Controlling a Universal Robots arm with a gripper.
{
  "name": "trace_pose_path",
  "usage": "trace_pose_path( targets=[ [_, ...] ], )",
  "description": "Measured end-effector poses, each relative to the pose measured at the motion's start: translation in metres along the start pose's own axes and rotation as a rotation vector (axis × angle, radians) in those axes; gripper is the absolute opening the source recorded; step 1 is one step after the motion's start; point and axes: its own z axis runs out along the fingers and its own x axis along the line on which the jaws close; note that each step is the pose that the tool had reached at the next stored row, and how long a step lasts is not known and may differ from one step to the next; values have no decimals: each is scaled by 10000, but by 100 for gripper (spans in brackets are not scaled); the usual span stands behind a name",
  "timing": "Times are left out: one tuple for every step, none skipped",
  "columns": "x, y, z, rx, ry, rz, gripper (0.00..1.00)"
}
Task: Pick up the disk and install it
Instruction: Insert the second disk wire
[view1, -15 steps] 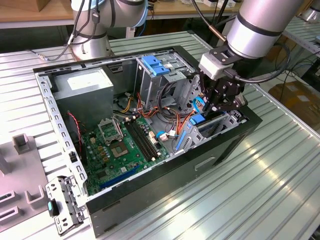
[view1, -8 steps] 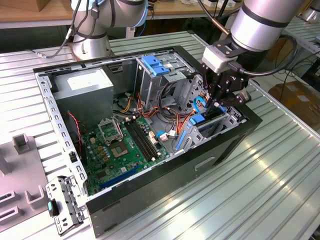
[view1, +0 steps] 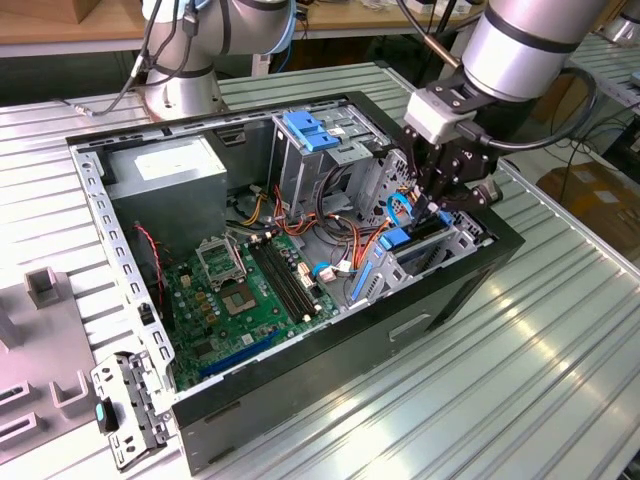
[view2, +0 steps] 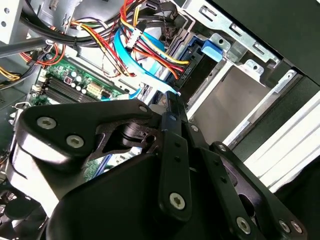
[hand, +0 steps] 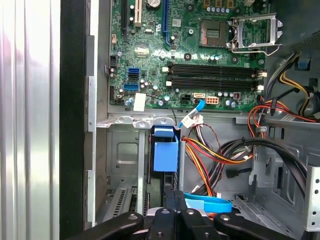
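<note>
1. Open computer case (view1: 130, 330) lies on its side on the ribbed metal counter (view1: 520, 400); its rim is a perforated steel frame on the exterior view's left and a black wall on the near side.
2. Arm comes in from the upper part of the exterior view; claw (view1: 440, 205) hangs inside the case at the corner on the exterior view's right, directly over the drive bay (view1: 455, 245).
3. The disk (view1: 420, 245) sits on edge in that bay, a blue rail end facing up. In the first wrist view the blue tab of the disk (hand: 165, 152) stands in a narrow slot between grey sheet-metal walls, just beside the case's black side wall (hand: 72, 125).
4. Claw state: fingers drawn together, tips narrow and nearly meeting in the first wrist view (hand: 172, 197) and in the second wrist view (view2: 172, 100). Cannot tell whether they touch the disk; a small gap seems to show between tips and blue tab.
5. Clearance: tight. Bundled cables (hand: 220, 155) in orange, yellow, red and black, plus a flat blue cable (hand: 207, 204), crowd one side of the slot; bay wall closes the other.
6. Open room lies above the motherboard (view1: 250, 290), between the grey power supply (view1: 165, 175) and the bay. Tall metal cage with blue latch (view1: 305, 130) stands at the far wall.
</note>
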Motion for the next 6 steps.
trace_pose_path(
  targets=[
    [0, 0, -2, 0, 0, 0, 11],
    [0, 0, -6, 0, 0, -1, 11],
    [0, -1, -9, 0, 1, 0, 11],
    [0, -1, -12, 0, 0, 0, 11],
    [-1, -1, -14, 0, 0, 0, 11],
    [-1, -1, -15, 0, 0, 0, 11]
  ],
)
